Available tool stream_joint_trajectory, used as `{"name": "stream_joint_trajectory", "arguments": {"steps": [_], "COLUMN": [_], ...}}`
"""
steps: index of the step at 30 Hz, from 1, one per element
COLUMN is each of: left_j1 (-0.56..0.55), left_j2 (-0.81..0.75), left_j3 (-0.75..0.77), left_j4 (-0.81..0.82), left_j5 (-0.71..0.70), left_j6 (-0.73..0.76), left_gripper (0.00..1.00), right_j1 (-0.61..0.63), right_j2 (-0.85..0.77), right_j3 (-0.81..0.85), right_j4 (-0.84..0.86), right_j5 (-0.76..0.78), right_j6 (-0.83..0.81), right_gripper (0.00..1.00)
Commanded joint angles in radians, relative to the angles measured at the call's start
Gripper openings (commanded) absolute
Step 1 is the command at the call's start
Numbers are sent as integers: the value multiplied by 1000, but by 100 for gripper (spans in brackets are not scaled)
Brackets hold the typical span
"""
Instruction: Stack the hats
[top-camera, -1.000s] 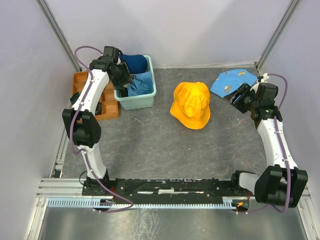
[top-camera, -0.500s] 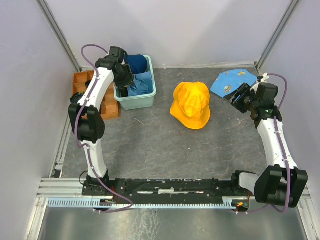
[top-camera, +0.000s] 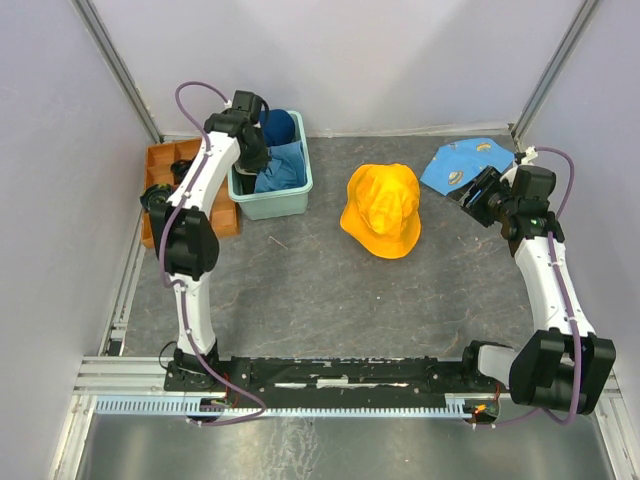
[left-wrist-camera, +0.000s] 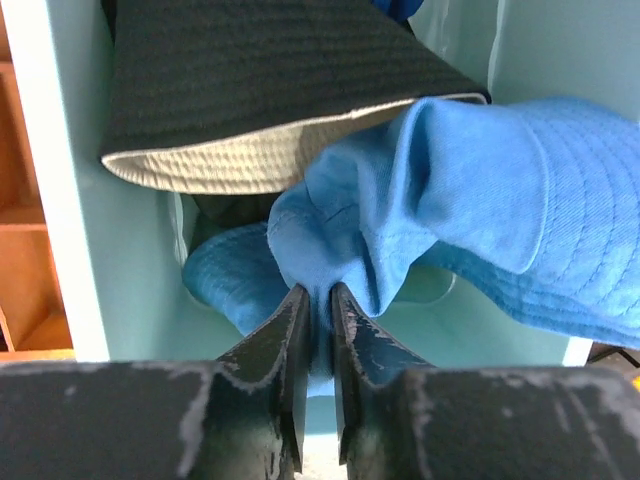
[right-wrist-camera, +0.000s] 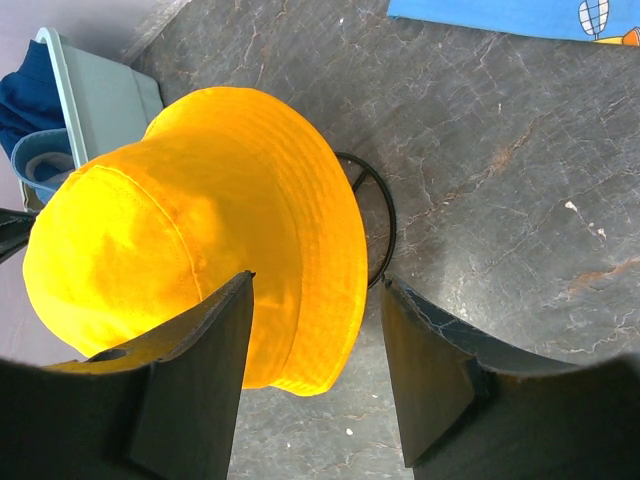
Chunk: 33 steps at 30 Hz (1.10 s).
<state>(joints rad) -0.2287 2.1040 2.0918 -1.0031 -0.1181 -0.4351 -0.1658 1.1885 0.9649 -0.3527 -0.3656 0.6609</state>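
Three hats crowd tub (top-camera: 275, 207) at left. Left gripper (left-wrist-camera: 319, 295) pinches thin fold of light blue hat (left-wrist-camera: 480, 190); fold may slip on lift, or brim may drag black hat (left-wrist-camera: 260, 80) out too. Yellow hat (top-camera: 382, 210) lies mid-table, apart. Right gripper (right-wrist-camera: 318, 285) gapes empty, far right.

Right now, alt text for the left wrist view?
The left tool pinches a fold of the light blue hat inside the mint-green tub. A black hat with a pale underside lies just beyond it, and an orange tray shows at the left edge.
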Motion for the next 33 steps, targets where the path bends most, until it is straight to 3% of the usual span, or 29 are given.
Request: {"name": "stream_joint_trajectory", "arguments": {"steps": [1,2,3,10,13,16,21,26,33], "left_j1": [-15,-18,-22,-51,-54,-51,-38,-26,-35], "left_j2": [51,58,63,-11,-39,-113,-240,-263,-233], "left_j3": [81,81,86,280,430,460,385,402,413], "left_j4": [3,-1,-6,-40,-66,-46,60,129,337], "left_j5": [-47,-55,-61,-90,-92,-86,27,196,423], "left_j6": [51,52,48,-61,-99,-131,-194,-310,-559], "left_gripper": [13,5,3,3,3,3,3,3,3], "right_j1": [-3,-2,-2,-2,1,15,60,128,161], "right_j2": [-3,-2,-3,-2,12,23,46,96,68], "right_j3": [32,34,38,77,158,254,408,518,386], "right_j4": [38,33,30,31,12,1,26,100,341], "right_j5": [-18,-18,-17,-24,-43,-63,-128,-245,-309], "right_j6": [2,1,1,25,30,32,62,145,340], "right_gripper": [62,62,62,62,62,62,63,67,72]}}
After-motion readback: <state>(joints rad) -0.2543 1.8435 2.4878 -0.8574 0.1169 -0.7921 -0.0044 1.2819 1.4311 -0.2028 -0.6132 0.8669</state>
